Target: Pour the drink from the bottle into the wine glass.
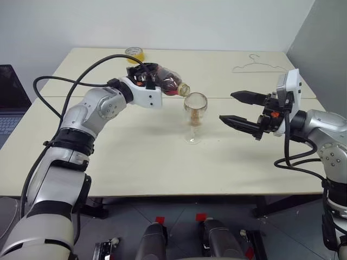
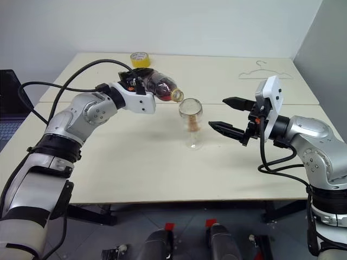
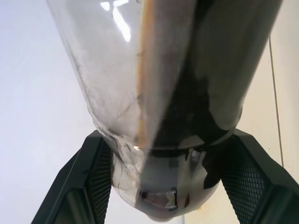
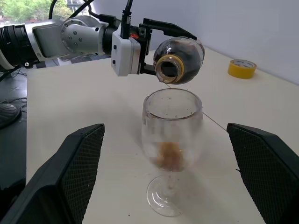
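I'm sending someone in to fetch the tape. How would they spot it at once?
On the cream table, look to the far edge, behind the tilted clear plastic bottle. The yellow tape roll lies flat there, the one bright yellow ring, unlike the wire hanger.

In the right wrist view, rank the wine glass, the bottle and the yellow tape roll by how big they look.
1. wine glass, nearest the camera, so its lead is partly nearness
2. bottle, seen mouth-on in the left gripper
3. yellow tape roll, farthest back
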Robot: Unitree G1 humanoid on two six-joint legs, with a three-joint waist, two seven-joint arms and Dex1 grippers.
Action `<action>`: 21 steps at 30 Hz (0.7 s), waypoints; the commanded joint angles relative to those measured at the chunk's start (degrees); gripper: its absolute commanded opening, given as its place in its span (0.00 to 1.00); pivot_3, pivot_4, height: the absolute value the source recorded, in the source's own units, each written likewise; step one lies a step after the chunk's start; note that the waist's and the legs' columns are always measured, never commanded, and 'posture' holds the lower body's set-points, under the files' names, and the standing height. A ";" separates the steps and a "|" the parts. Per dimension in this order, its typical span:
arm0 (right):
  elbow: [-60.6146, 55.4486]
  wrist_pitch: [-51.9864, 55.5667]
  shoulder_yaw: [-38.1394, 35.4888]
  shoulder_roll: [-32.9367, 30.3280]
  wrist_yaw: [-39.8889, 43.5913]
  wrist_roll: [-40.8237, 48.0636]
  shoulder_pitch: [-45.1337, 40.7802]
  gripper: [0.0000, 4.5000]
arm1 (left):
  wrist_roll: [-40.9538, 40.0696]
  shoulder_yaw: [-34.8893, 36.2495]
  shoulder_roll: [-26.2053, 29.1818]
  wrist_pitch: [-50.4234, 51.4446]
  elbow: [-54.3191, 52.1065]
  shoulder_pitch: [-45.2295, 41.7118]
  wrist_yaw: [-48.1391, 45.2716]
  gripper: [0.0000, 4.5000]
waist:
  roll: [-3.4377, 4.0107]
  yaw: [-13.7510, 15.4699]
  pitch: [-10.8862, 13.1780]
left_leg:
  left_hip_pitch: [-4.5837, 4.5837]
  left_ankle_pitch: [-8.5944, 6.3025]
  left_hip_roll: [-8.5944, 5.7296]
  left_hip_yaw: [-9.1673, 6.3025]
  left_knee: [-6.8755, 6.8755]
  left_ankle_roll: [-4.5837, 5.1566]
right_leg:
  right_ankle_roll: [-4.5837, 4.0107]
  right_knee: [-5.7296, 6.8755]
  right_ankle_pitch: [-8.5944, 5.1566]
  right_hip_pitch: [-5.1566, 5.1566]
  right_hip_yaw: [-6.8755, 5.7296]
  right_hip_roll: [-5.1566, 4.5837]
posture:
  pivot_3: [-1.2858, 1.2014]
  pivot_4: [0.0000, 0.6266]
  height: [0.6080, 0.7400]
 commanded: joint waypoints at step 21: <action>-0.26 -1.03 -0.22 0.11 -0.31 -0.03 -0.26 1.00 | 0.55 -0.89 0.62 -2.65 1.61 -5.26 3.29 0.68 | 0.00 0.01 0.00 | 0.00 0.00 0.00 0.00 0.02 0.00 | 0.00 0.02 0.00 0.00 0.00 0.00 | 0.52 0.24 1.00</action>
